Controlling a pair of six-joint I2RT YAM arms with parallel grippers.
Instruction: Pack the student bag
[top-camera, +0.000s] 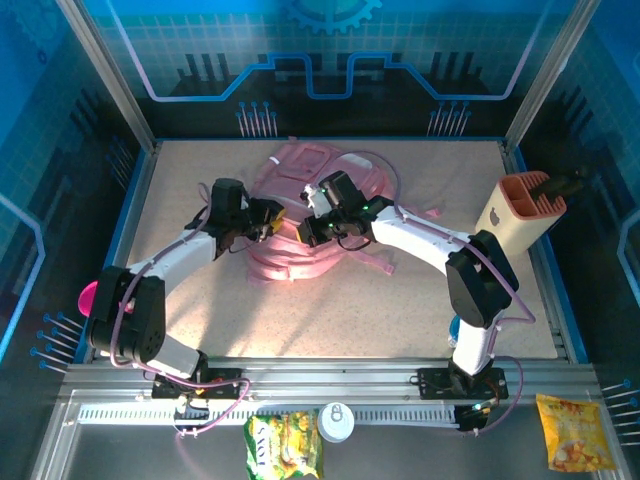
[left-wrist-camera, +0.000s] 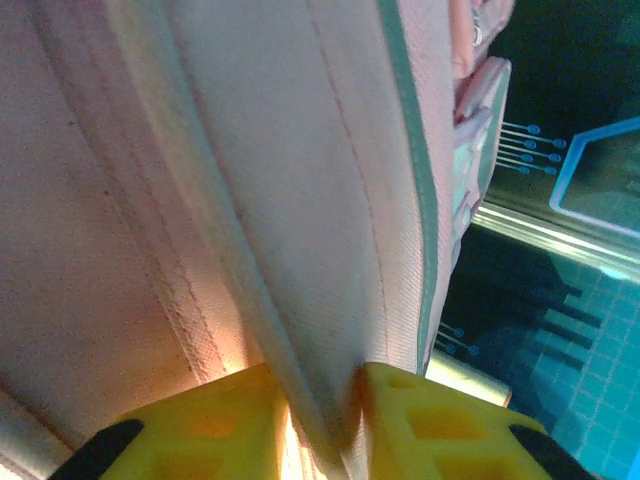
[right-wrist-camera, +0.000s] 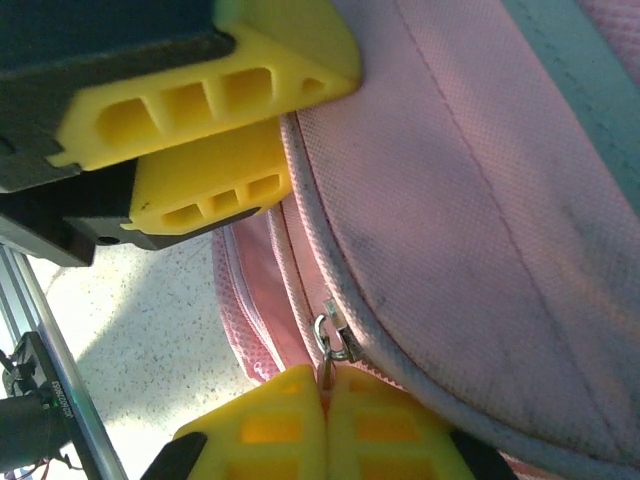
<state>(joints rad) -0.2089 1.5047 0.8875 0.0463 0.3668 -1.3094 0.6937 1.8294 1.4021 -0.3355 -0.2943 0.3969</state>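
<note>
The student bag (top-camera: 300, 170), a soft pink backpack, lies in the middle of the table. My left gripper (top-camera: 268, 220) is at its near left edge and my right gripper (top-camera: 312, 226) just beside it on the right. In the left wrist view the yellow fingers (left-wrist-camera: 420, 425) are shut on a fold of the bag's pink fabric (left-wrist-camera: 300, 200). In the right wrist view my right gripper (right-wrist-camera: 326, 395) is shut on the metal zip pull (right-wrist-camera: 332, 345) of the bag (right-wrist-camera: 470, 180). The left gripper's yellow fingers (right-wrist-camera: 200, 100) press on the bag's edge just above it.
A beige-and-orange pen holder (top-camera: 520, 210) stands at the right side of the table. A pink object (top-camera: 88, 296) sits by the left arm's base. Two snack packets (top-camera: 283, 445) (top-camera: 572, 432) and a white round lid (top-camera: 336, 422) lie in front of the rail.
</note>
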